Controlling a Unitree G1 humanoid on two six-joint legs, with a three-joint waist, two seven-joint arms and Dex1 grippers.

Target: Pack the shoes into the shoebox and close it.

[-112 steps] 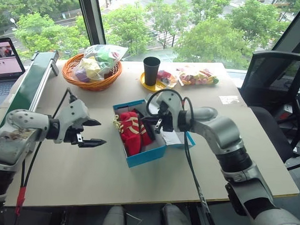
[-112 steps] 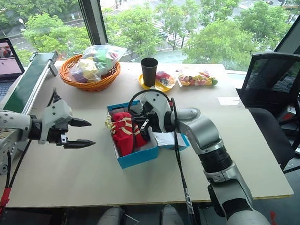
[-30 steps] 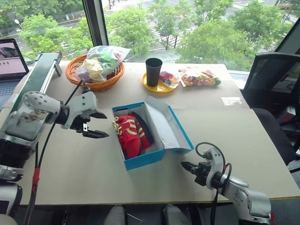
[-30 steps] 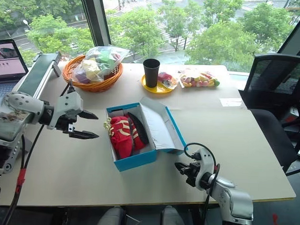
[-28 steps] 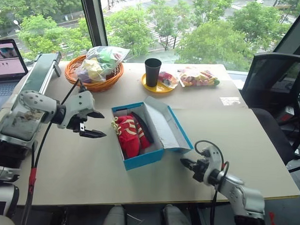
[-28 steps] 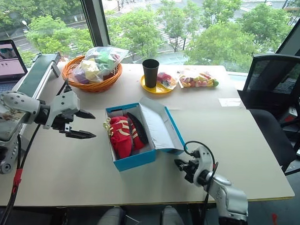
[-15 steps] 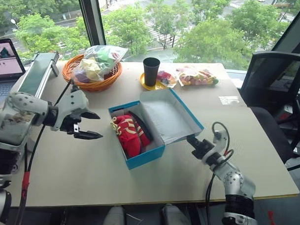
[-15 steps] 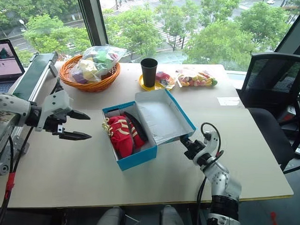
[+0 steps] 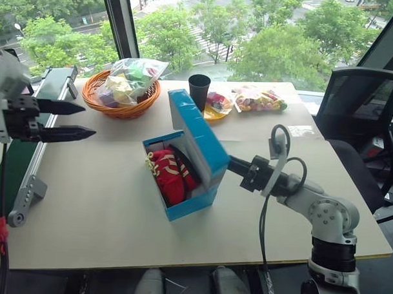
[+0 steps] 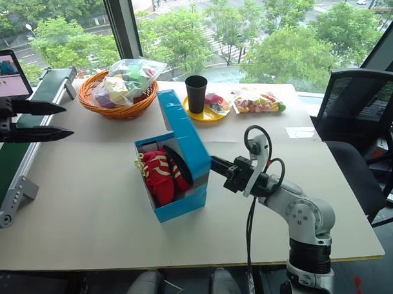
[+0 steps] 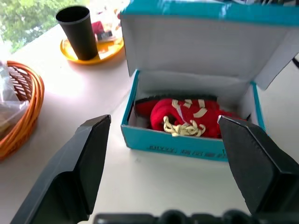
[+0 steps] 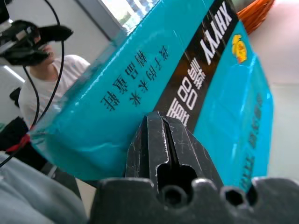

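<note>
Head pair overhead; wrist views close

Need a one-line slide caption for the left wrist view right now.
Open left gripper faces the turquoise shoebox, lid raised, red shoes inside; black cup on a yellow plate behind.

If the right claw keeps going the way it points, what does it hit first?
The shoebox lid's turquoise outer face: the shut right claw tip already looks to be against it, though contact is uncertain.
</note>
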